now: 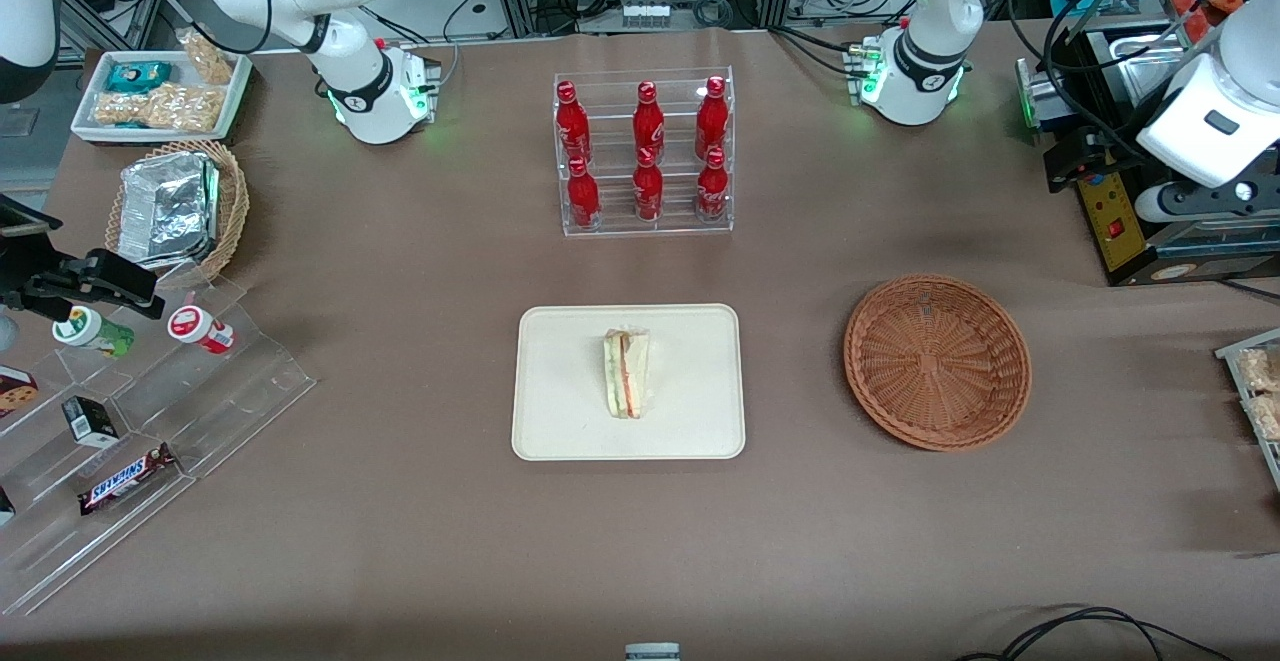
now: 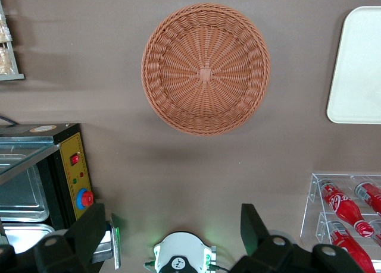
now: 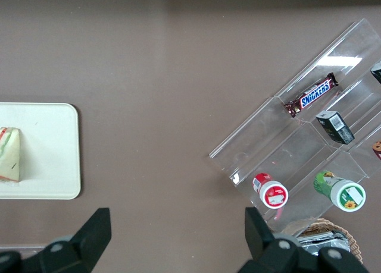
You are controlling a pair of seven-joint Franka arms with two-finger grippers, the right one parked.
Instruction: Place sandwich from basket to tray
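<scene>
The fingers [image 2: 89, 228] of the gripper [image 2: 172, 231] stand spread wide and hold nothing, raised high over the table near the working arm's base, with the basket [image 2: 206, 69] below them. The sandwich [image 1: 627, 373] lies on the tray [image 1: 560, 421], about at its middle, its long axis running toward the front camera. The basket [image 1: 937, 361] sits beside the tray toward the working arm's end, well apart from it and bare inside. So the sandwich lies off sideways from the gripper, past the basket; the task is not done, and I judge a further reach is needed.
</scene>
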